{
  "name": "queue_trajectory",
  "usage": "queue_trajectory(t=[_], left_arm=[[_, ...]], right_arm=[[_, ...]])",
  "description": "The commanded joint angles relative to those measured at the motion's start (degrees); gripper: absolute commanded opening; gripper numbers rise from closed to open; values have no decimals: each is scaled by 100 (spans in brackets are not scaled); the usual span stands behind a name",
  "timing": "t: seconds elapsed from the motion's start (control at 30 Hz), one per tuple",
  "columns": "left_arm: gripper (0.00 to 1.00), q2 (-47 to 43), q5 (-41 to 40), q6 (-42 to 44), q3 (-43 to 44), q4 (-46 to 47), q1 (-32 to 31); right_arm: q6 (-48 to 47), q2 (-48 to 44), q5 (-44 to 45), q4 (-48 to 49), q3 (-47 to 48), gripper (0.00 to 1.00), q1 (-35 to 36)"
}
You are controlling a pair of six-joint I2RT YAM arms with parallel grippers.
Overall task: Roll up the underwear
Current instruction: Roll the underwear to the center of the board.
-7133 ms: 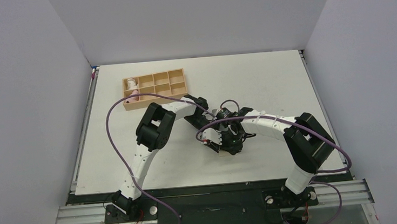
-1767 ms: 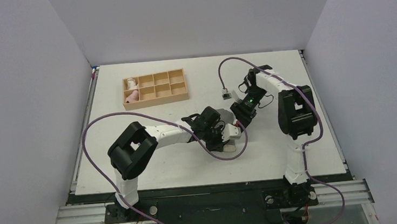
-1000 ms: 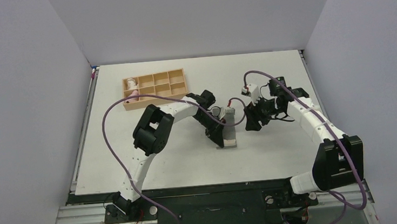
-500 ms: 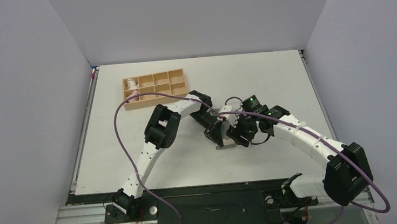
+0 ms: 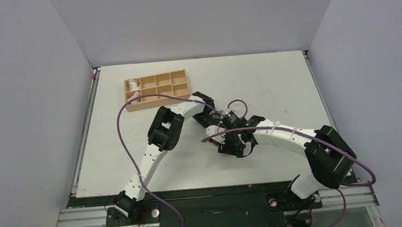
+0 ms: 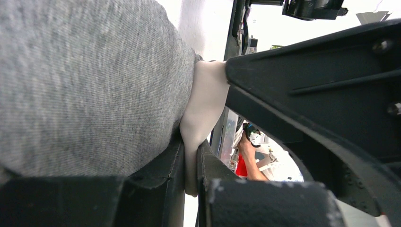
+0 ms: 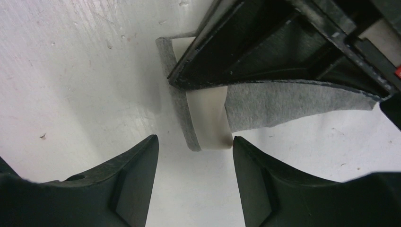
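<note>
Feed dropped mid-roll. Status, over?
Left gripper shut on underwear at its beige strip. Right gripper open, fingers either side of the strip's end. Left gripper crowds that spot.

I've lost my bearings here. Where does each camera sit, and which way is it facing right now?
Top external: above and behind the bases, looking down on the table; the left arm and right arm show, meeting mid-table.
Left wrist: on its arm, facing along the shut left gripper, which pinches the underwear by its beige strip.
Right wrist: on its arm, facing down at the table; the open right gripper frames the bottom.
Shared: both wrist views show the beige strip clamped by the left gripper.
</note>
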Motion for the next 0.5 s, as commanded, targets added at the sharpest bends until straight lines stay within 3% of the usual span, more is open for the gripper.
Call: queue_trajectory(t=[0.0, 0.3, 0.47], left_arm=[[0, 314, -564, 40, 96, 89, 12], [0, 327, -548, 131, 101, 2, 10], [0, 332, -557, 226, 99, -82, 3]], right_arm=[[-161, 219, 252, 220, 107, 54, 119], [-194, 617, 378, 323, 186, 46, 170], [-211, 899, 338, 291, 287, 34, 167]])
